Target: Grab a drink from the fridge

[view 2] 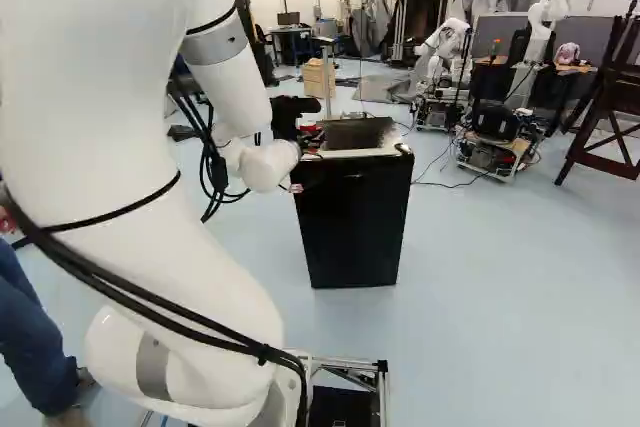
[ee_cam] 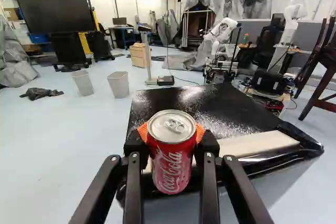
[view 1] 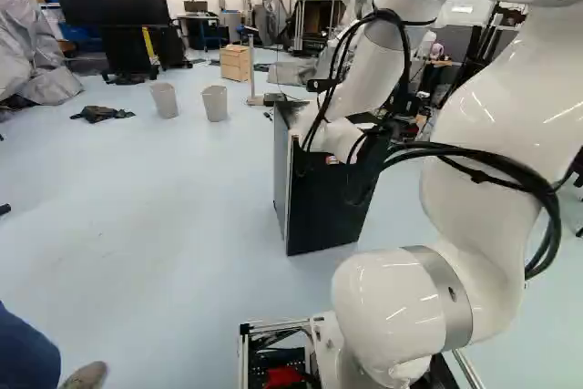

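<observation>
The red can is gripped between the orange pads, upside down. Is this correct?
Not quite: the red can is upright, not upside down. The wrist view shows its lid and pull tab on top. It is indeed gripped between the orange pads.

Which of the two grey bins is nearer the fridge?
The right-hand bin of the pair in the left base view; the other bin stands farther from the fridge, on the side towards the crumpled dark cloth.

There's a red, unopened drink can (ee_cam: 170, 163) held upright between orange pads (ee_cam: 143, 130), near the black fridge's (view 2: 355, 227) top.
</observation>
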